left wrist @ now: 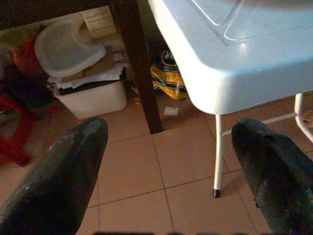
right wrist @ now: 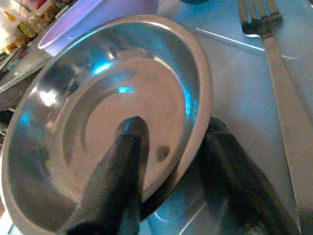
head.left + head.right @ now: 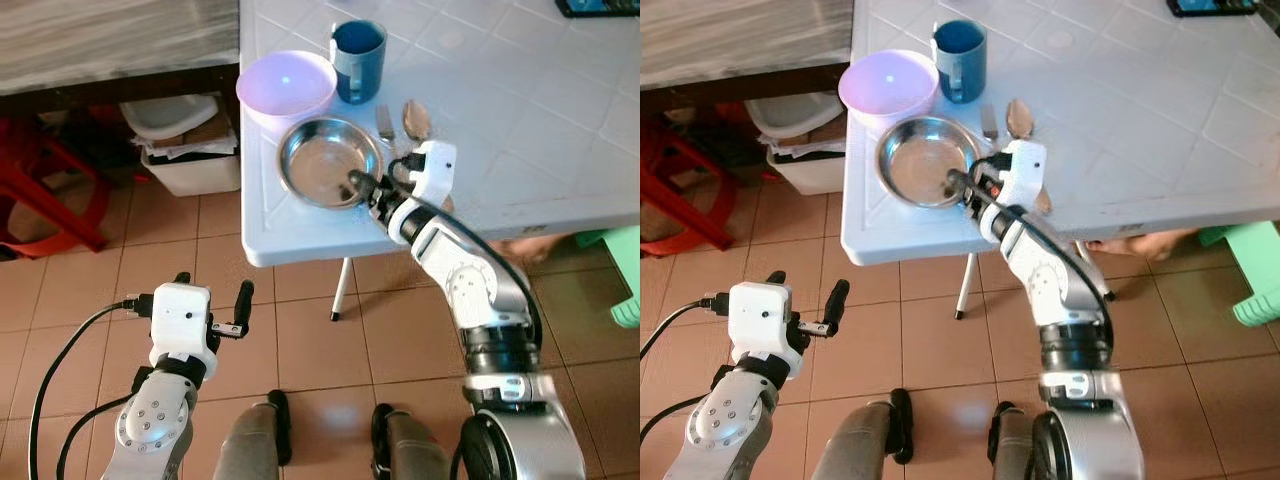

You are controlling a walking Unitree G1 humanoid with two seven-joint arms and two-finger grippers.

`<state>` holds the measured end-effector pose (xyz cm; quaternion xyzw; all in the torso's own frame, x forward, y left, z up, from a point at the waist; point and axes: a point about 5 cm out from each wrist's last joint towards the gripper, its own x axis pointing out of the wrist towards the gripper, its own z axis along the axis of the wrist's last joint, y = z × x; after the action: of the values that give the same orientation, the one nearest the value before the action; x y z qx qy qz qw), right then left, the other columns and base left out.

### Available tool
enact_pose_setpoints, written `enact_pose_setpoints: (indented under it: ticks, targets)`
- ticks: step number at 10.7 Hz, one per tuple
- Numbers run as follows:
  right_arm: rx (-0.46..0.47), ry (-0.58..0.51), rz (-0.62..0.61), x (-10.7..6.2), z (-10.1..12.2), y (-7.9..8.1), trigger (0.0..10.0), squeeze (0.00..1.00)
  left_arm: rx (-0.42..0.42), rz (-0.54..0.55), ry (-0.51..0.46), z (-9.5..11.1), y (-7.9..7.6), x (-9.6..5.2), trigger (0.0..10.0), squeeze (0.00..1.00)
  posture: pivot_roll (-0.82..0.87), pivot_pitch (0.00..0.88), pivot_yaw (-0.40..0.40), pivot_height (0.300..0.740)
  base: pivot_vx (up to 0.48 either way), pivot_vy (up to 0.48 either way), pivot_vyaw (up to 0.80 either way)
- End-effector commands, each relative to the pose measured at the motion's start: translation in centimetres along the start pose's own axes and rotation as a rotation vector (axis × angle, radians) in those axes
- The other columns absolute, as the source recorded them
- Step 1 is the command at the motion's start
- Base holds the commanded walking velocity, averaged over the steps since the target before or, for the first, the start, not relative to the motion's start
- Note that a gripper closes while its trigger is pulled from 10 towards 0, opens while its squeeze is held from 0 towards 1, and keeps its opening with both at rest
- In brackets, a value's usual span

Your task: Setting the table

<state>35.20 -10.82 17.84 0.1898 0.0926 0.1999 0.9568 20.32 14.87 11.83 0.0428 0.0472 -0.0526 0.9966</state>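
A steel plate (image 3: 320,160) lies near the front left corner of the white table (image 3: 520,120). My right gripper (image 3: 365,185) is open around its near rim, one finger (image 2: 122,161) inside the dish and the other (image 2: 230,171) outside under the edge. Behind the plate stand a pink bowl (image 3: 285,85) and a blue mug (image 3: 357,60). A fork (image 3: 385,122) and a spoon (image 3: 416,118) lie just right of the plate. My left gripper (image 3: 212,288) hangs open, at table height over the tiled floor, holding nothing.
A white bin (image 3: 190,160) full of papers and a red stool (image 3: 40,190) stand left of the table. A person's foot (image 3: 1140,243) shows under the table edge, with a green stool (image 3: 625,280) at far right. A dark flat device (image 3: 600,8) lies at the table's back.
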Motion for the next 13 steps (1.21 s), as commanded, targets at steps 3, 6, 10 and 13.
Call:
enact_pose_setpoints:
  ticks: [3, 6, 10, 13]
  targets:
    - [0.065, 0.146, -0.131, -0.5, -3.2, -2.5, 0.0, 0.0, 0.001, -0.007, 0.001, 0.0, 0.1, -0.2, 10.0, 0.0, 0.11, 0.284, 0.075, 0.74, 0.0, 0.0, 0.0]
    - [0.107, 0.165, -0.175, -0.6, -3.6, -3.1, 0.0, 0.0, -0.003, -0.008, -0.002, 0.0, -0.1, -0.1, 10.0, 0.0, 0.11, 0.281, 0.071, 0.74, 0.0, 0.0, 0.0]
    - [0.081, 0.082, -0.101, -1.4, -3.1, -2.0, 0.0, 0.0, -0.025, 0.023, 0.003, -0.5, -0.1, 0.0, 10.0, 0.0, 0.1, 0.247, 0.04, 0.74, 0.0, 0.12, 0.0]
    - [0.004, 0.032, -0.077, -3.5, -4.4, -1.5, 0.0, 0.0, -0.078, 0.104, -0.012, -1.1, 0.3, 0.7, 10.0, 0.0, 0.08, 0.189, 0.009, 0.74, 0.0, 0.48, 0.0]
